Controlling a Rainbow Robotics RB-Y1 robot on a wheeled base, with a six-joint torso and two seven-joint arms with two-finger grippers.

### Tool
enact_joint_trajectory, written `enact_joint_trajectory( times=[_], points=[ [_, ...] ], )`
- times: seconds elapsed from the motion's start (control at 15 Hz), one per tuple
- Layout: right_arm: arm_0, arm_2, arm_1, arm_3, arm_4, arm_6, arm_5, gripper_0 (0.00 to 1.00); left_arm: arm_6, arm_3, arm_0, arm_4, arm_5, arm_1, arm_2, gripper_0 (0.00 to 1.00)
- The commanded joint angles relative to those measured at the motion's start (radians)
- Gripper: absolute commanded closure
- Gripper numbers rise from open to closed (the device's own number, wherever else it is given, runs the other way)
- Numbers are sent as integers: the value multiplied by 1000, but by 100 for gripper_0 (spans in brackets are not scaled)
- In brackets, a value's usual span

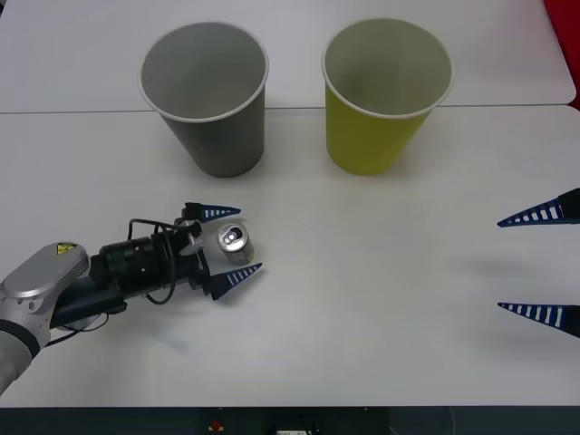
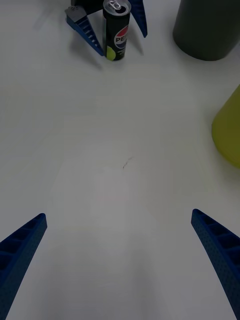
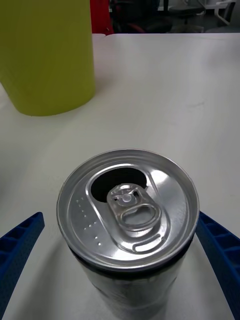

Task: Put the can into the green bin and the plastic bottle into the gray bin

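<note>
On the white table [image 1: 362, 299], the can [image 1: 236, 242] stands upright at lower left, between the spread fingers of the left gripper [image 1: 228, 243], not yet clamped. The right gripper [image 1: 542, 265], fingers apart, waits at the right edge, well away.

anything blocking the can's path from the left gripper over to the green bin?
Nothing visible. The can stands upright between the open fingers of the left gripper. Bare table lies between it and the green bin. The gray bin stands off to the side of that line. The right gripper hovers open, well clear.
</note>
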Motion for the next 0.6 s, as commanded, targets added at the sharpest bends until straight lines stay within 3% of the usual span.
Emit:
enact_joint_trajectory(
  times=[0.07, 0.6],
  points=[
    [0, 0, 0, 0, 0, 0, 0, 0, 0, 0, 0, -1, 0, 0, 0, 100],
    [0, 0, 0, 0, 0, 0, 0, 0, 5, 0, 0, 5, 0, 0, 0, 100]
  ],
)
